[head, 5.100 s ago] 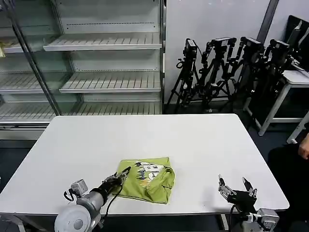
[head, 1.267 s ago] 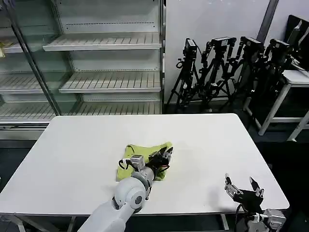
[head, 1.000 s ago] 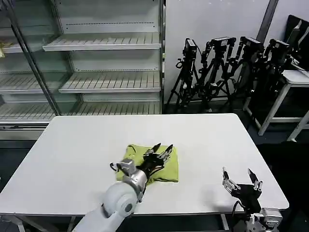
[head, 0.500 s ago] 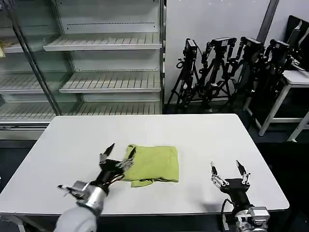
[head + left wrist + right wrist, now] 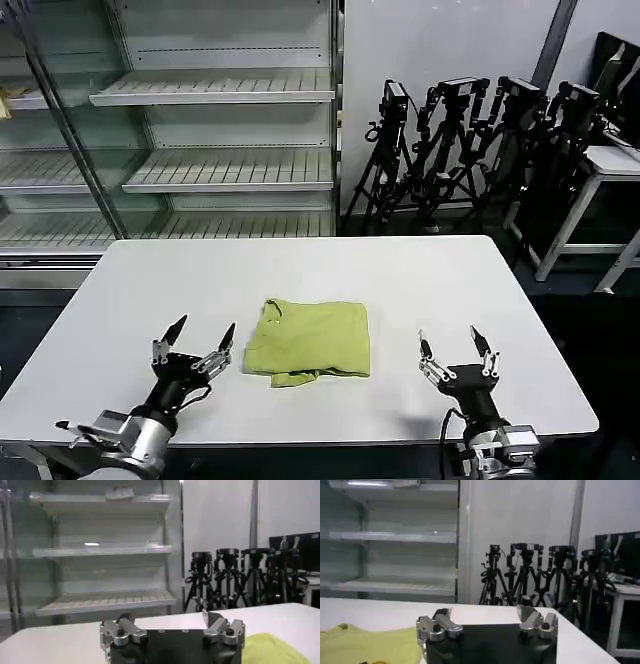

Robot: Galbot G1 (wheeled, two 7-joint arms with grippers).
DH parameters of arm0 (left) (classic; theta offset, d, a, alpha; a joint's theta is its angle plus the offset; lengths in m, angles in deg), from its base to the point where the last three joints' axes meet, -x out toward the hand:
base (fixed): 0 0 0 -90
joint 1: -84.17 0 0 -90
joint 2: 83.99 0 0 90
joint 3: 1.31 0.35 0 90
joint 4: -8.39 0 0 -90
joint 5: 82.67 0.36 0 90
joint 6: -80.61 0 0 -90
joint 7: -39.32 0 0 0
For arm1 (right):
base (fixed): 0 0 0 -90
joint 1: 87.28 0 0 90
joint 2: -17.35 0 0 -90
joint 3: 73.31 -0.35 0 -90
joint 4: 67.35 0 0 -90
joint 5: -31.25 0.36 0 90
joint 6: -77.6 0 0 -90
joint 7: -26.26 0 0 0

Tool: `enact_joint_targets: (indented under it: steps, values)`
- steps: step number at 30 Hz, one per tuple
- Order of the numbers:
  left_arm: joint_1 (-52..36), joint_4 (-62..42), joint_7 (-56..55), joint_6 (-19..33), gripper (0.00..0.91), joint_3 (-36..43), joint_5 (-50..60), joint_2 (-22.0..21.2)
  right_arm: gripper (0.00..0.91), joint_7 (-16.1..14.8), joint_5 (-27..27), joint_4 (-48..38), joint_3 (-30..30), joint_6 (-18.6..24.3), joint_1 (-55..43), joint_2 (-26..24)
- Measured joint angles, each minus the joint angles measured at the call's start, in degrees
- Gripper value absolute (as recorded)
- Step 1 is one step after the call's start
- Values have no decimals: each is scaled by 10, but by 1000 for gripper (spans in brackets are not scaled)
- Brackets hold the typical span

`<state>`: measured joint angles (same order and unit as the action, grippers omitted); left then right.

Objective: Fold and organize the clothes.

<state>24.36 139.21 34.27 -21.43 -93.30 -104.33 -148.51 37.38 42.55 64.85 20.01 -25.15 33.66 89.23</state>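
T-shirt between left gripper, right gripper

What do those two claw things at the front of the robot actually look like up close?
Each gripper, left and right, has a black block body with slim silver metal fingers ending in dark pointed tips. The left arm behind it is a rounded silver-grey tube with thin black cables looping beside it; the right wrist is similar silver with a black cable.
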Motion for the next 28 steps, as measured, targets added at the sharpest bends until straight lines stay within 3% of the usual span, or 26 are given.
enact_joint_targets:
  steps: [18,28]
  values:
    - [94,63,21,2,907,-60,26,-55,907,23,-2,26,21,-4,-3,-14]
    - [112,71,28,4,907,-75,30,-62,907,37,-2,38,21,-10,-7,-19]
